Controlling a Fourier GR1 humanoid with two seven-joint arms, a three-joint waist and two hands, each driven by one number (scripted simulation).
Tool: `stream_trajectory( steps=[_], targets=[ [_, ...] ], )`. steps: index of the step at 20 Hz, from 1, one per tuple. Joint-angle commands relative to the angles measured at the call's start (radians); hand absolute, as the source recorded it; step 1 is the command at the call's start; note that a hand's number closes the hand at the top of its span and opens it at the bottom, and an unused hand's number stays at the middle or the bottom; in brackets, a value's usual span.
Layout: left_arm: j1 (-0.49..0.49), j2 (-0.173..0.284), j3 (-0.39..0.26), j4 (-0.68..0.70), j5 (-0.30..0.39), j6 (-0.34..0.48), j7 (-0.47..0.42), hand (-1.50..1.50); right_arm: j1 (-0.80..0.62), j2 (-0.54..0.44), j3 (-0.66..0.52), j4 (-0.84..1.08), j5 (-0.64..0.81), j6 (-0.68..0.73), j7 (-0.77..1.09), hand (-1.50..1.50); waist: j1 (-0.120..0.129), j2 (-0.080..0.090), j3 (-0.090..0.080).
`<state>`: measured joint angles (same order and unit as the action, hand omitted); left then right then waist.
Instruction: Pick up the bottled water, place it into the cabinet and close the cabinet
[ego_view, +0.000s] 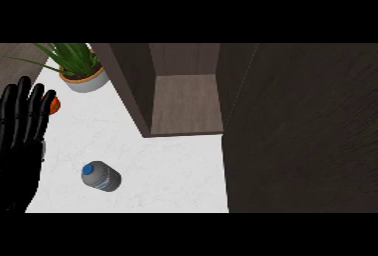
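Standing upright on white counter (162, 165), bottled water (100, 176), blue cap up

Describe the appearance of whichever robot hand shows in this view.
Only the left hand shows, at the view's left edge: glossy black all over, with long slender segmented fingers. No cables, markings or sleeve are visible, and its forearm is out of view. The right hand does not show.

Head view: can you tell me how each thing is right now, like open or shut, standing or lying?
Cabinet: open, shelf bare.
Cabinet door: swung open, at the right.
Bottled water: on the counter, blue cap on, not held.
Left robot hand: open, fingers straight, resting at the left edge.
Potted plant: upright.
Orange thing: mostly hidden behind the hand.
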<state>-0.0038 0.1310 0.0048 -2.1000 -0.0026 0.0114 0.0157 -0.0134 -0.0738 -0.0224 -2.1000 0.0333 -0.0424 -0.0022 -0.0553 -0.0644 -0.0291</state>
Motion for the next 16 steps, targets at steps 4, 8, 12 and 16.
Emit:
stream_trajectory(
  steps=[4,8,12,16],
  targets=[
    [-0.023,0.105,-0.053,-0.017,0.309,-0.319,-0.037,-1.5,0.064,0.009,0.03,-0.076,-0.041,0.039,-0.03,-1.5,0.031,0.058,0.027],
    [0.051,0.176,-0.139,0.081,0.453,-0.482,0.065,-1.5,0.147,0.033,0.14,-0.056,-0.139,0.104,0.128,-1.5,0.025,0.068,0.026],
    [0.159,0.313,-0.04,0.053,0.66,-0.646,0.072,-1.5,0.258,0.02,0.164,-0.207,-0.163,0.104,0.202,-1.5,0.05,0.057,0.027],
    [0.186,0.443,0.1,0.05,0.84,-0.713,0.112,-1.5,0.409,-0.017,0.143,-0.336,-0.233,0.15,0.227,-1.5,0.048,0.059,0.03]
  ],
)
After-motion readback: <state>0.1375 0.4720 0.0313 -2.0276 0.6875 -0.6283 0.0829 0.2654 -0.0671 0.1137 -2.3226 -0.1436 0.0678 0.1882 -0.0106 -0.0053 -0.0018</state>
